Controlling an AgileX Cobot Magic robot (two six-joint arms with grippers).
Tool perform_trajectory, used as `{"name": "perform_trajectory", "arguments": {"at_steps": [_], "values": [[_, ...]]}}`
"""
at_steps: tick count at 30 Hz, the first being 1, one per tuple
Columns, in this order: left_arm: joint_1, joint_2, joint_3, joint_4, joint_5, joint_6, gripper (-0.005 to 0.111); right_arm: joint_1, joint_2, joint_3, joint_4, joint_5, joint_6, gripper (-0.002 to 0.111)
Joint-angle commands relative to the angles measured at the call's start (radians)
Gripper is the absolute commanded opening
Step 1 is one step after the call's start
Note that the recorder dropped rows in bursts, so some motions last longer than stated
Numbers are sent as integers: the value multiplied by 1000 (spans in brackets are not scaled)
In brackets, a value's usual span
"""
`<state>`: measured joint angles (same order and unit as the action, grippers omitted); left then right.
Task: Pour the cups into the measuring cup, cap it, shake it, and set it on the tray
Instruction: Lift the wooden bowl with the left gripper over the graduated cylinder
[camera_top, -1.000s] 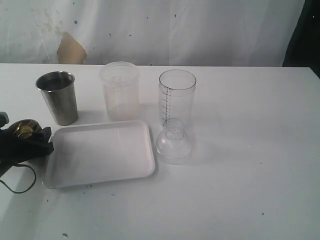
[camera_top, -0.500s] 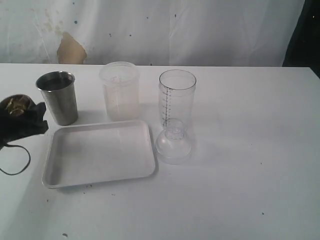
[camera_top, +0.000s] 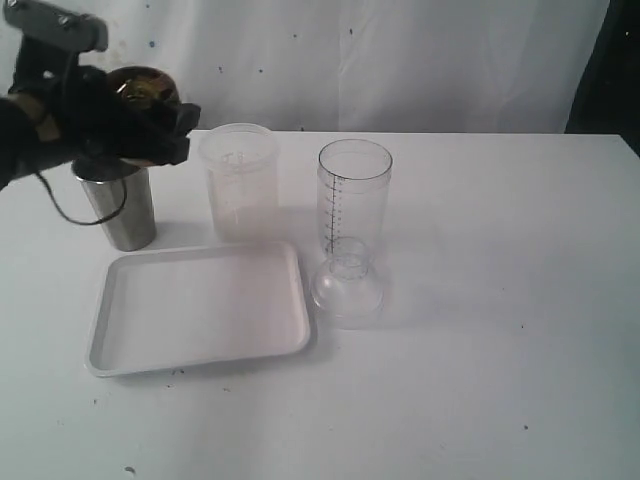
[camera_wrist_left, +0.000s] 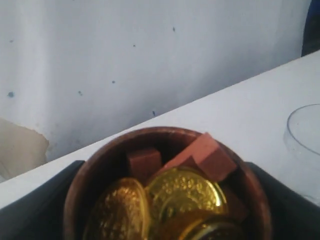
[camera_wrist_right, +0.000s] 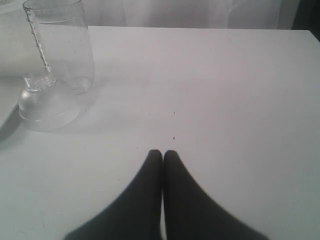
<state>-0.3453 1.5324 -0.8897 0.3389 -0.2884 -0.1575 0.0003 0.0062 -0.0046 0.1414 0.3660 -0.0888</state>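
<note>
My left gripper (camera_top: 150, 112) is shut on the brown wooden cup (camera_top: 146, 88) and holds it in the air above the steel tumbler (camera_top: 120, 208), left of the frosted cup. In the left wrist view the wooden cup (camera_wrist_left: 100, 170) holds gold coins (camera_wrist_left: 186, 192) and brown blocks (camera_wrist_left: 210, 156). The measuring cup (camera_top: 353, 195) stands upright and open in the middle of the table, with its clear domed cap (camera_top: 347, 290) in front of it. The white tray (camera_top: 200, 308) lies empty at front left. My right gripper (camera_wrist_right: 162, 154) is shut and empty over bare table, apart from the measuring cup (camera_wrist_right: 62, 45).
A frosted translucent cup (camera_top: 240, 180) stands between the tumbler and the measuring cup. A clear rim (camera_wrist_left: 305, 131) shows at the edge of the left wrist view. The domed cap (camera_wrist_right: 47, 107) sits beside the tray's edge (camera_wrist_right: 6, 126). A white wall backs the table.
My left gripper has lifted the wooden cup from low at the table's left edge, up and to the right, to a height above the steel tumbler.
</note>
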Motion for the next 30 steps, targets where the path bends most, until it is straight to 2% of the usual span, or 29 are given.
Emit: {"name": "perform_trajectory", "arguments": {"at_steps": [1,11,13,16,19,25,30], "values": [[-78,42,-188,33,213,9,0,3,-6,5,-1,-10,5,0],[-213,262,-550,35,494,227,0,3,-6,5,-1,-10,5,0],[-240,339,-664,42,567,297,0,3,-6,5,-1,-10,5,0],[-279,413,-768,113,640,355,0,3,-6,5,-1,-10,5,0],[-331,486,-863,257,730,375,0,3,-6,5,-1,-10,5,0],[-406,554,-915,489,822,375,0,3,-6,5,-1,-10,5,0],[-415,553,-915,597,866,375,0,3,-6,5,-1,-10,5,0]]}}
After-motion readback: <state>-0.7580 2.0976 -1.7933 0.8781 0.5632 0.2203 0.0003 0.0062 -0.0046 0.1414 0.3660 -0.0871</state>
